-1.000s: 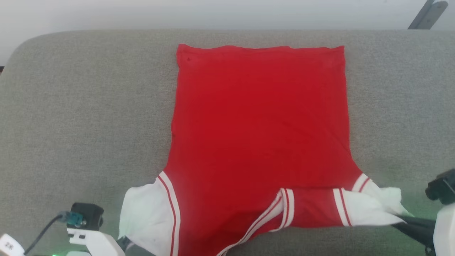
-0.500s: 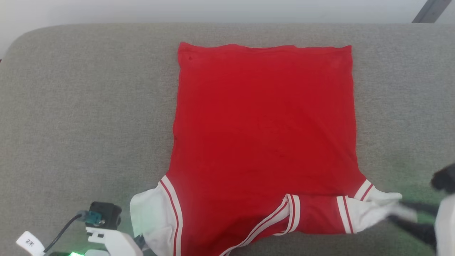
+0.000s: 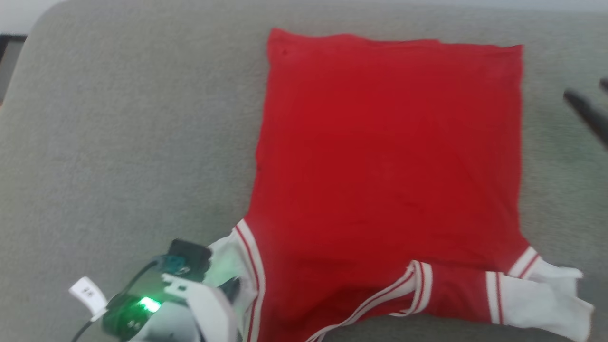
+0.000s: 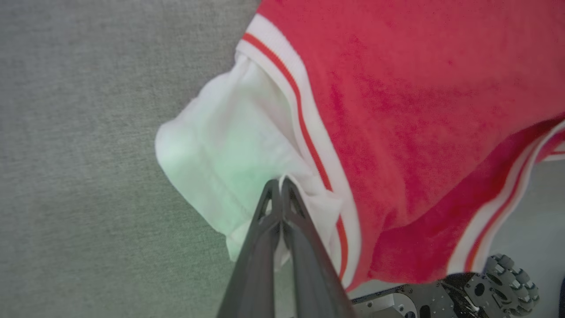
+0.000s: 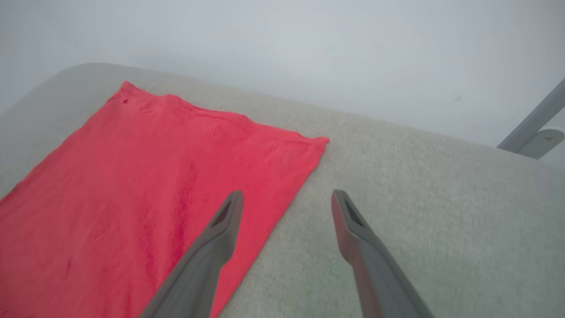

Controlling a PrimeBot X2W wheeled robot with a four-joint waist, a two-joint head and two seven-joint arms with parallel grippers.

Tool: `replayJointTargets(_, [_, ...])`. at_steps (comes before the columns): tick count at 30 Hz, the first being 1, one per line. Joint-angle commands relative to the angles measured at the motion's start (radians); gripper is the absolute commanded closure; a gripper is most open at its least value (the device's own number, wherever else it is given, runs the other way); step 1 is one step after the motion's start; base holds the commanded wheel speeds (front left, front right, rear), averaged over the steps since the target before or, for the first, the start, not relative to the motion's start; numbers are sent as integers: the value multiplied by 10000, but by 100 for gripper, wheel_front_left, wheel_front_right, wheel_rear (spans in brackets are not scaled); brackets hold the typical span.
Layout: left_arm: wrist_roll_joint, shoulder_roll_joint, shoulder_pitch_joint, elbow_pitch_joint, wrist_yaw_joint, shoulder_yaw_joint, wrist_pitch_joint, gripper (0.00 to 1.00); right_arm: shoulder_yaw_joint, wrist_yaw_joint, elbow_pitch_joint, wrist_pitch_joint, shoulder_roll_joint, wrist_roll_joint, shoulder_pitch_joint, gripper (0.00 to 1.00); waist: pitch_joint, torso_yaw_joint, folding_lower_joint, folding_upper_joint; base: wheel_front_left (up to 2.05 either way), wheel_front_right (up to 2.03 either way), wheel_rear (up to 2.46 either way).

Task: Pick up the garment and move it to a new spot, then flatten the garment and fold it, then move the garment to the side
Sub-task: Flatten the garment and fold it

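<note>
Flattening garment (image 3: 389, 156) across frame centre on grey cushion (image 3: 133, 142). Clamping left gripper (image 4: 280, 183) on white sleeve (image 3: 225, 263), lower left. Hovering right gripper (image 3: 584, 89) released, empty, upper right. Folding, moving aside seemingly pending.

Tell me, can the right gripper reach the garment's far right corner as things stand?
Probably yes. The right gripper is open and hangs just beside the garment, near that corner, with only bare grey surface between them.
</note>
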Motion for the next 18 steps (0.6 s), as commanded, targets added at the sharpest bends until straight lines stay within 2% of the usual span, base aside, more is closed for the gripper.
replayJointTargets(1, [149,-86,-209,19,-57,-56,-1,100,-72,1,197,51,123,-18,-145,0,274,280,0,0,0,0,0])
replayJointTargets(9, [503,-802,-1184,288,-348,-720,-39,100,-20,1,2931,1751,1486,-670,-2058,0,1039,1139,0,0,0,0,0])
replayJointTargets(18, [587,-1476,-1735,834,-670,-1154,-314,100,452,1,5666,4958,2369,-351,-3005,0,1660,1887,0,0,0,0,0])
